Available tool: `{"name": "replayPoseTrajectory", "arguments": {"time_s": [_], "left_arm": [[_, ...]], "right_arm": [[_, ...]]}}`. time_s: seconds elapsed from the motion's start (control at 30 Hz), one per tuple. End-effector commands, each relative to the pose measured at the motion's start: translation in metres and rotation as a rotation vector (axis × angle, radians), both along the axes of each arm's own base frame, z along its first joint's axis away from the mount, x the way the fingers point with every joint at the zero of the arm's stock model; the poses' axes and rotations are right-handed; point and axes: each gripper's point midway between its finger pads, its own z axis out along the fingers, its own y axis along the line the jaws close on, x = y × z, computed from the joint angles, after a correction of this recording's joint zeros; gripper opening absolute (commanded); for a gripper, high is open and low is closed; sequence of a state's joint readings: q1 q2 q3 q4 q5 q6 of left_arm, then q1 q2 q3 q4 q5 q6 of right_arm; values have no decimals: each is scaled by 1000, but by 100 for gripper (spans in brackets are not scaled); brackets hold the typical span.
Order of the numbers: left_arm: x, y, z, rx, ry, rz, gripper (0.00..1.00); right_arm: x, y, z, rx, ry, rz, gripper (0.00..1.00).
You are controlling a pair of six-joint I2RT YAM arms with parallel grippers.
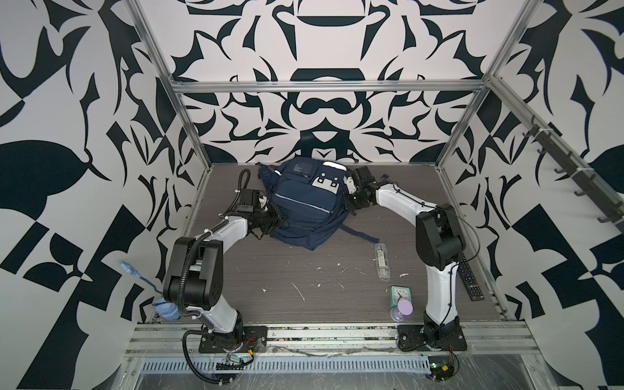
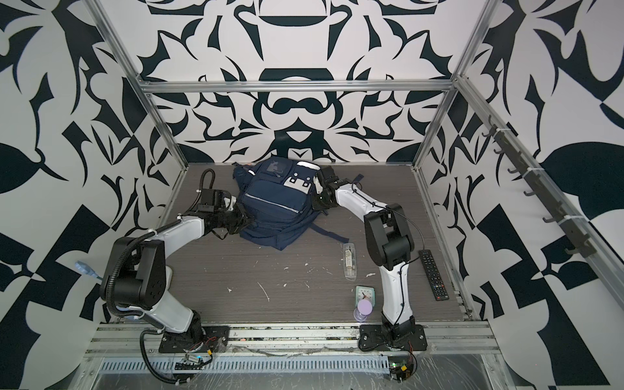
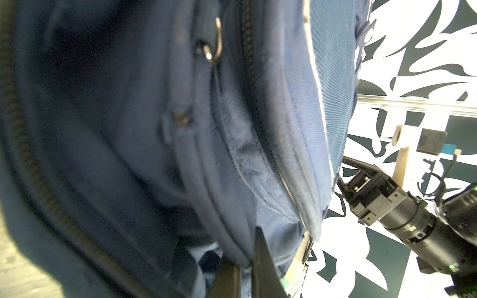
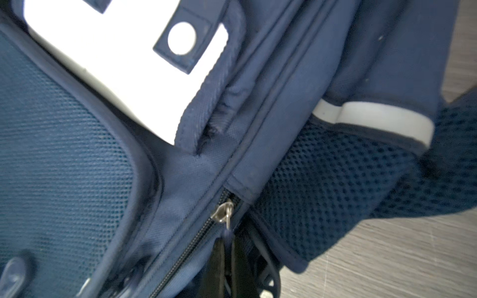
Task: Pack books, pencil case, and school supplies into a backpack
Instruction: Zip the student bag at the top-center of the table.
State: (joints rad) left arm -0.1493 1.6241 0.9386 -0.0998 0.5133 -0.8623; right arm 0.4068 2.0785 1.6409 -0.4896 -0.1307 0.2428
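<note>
No legible text, brand, number or sign in any view.
- Clock (image 1: pixel 400 293) dial, well away from both jaw pairs: numerals too small to read.
- Remote control (image 1: pixel 470 282) keys, likewise far off: markings blurred.
- School supplies packet (image 1: pixel 381 258): marks on contents unreadable.
- Backpack (image 1: pixel 304 202) grey-white patch (image 4: pixel 116 64), just ahead of right gripper (image 4: pixel 228 258) jaws: blank, plain white dot on navy tab.
- Fabric pinched in left gripper (image 3: pixel 245 273) jaws: nothing readable.

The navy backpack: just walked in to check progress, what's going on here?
Both arms work on the large navy-blue fabric backpack on the grey table. The left gripper pinches its fabric; the right gripper is shut on the silver zipper pull. The slim clear plastic packet lies apart on the table, not yet packed.
</note>
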Motion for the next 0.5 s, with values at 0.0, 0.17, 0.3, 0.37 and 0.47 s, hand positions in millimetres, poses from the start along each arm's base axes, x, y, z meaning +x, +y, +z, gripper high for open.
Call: {"name": "replayPoseTrajectory", "arguments": {"time_s": [0.0,0.17,0.3,0.37,0.47], "left_arm": [[-4,15,-3,33,3,36,1],[-5,8,-4,25,4,23,7],[-3,2,-6,19,8,16,11],[-2,1,-7,20,7,14,12],[-1,2,-9,27,8,15,14]], "right_arm": [[24,-24,29,-26,-82,-109,6],[9,-25,29,-3,-59,-103,30],[-5,-26,36,11,-61,-97,38],[-12,-26,43,15,-73,-91,39],[-21,-25,54,33,-95,-84,39]]}}
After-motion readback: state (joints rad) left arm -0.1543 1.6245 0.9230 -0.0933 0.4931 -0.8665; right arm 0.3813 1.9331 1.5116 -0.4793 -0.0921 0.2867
